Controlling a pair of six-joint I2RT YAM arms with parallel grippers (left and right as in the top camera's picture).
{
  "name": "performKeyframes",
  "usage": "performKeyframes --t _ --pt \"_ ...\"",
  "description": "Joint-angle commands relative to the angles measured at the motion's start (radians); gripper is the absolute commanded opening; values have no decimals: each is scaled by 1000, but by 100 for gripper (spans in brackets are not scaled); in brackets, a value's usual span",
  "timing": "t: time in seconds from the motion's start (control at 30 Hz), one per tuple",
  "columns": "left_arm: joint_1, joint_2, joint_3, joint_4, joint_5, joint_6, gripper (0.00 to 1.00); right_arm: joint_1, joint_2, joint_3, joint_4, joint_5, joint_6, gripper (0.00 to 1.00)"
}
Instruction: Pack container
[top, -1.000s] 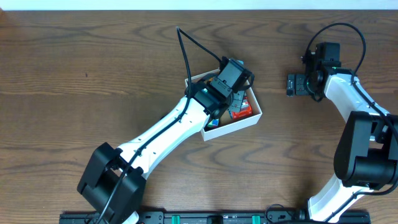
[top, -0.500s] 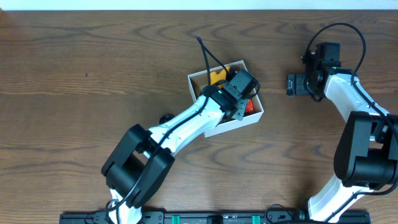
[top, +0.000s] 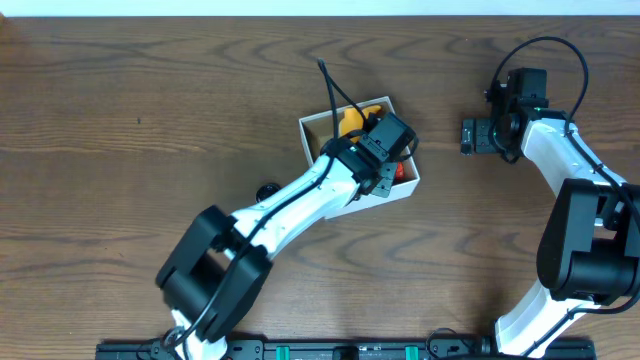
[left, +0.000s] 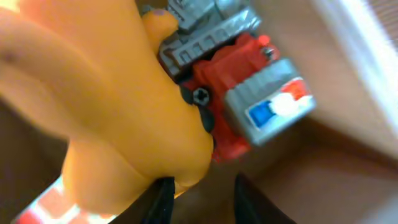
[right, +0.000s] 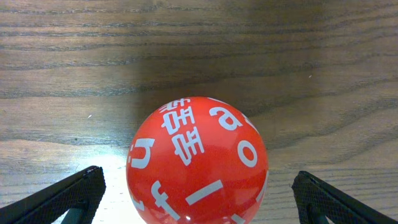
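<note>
The container (top: 386, 197) is a shallow white-walled cardboard box with a brown inside (left: 323, 174), at mid table. In it lie a yellow toy (top: 349, 119) and a red-and-grey toy vehicle (top: 402, 172). Both fill the left wrist view, the yellow toy (left: 106, 106) beside the vehicle (left: 249, 99). My left gripper (top: 388, 150) reaches down into the box. Its fingers (left: 202, 186) are open with nothing between them, and the left finger touches the yellow toy. My right gripper (top: 468, 135) is open on the table at the right. A red ball with white letters (right: 198, 162) sits between its fingers (right: 199, 182).
A small black object (top: 267, 190) lies on the wooden table left of the box, beside my left arm. The left arm's cable (top: 335, 85) loops above the box's far edge.
My left gripper has moved deeper into the box, uncovering the yellow toy at the far side. The box has slid slightly. The right arm has not moved.
</note>
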Motion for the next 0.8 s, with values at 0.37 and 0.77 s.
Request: performKeyframes --t 0.37,0.77 --pt "9 -198 -5 23 -98 7 38 -1 -18 -2 -1 3 -2 99" --pt "10 -97 -5 91 -205 42 44 -1 -18 -2 -1 3 -2 99"
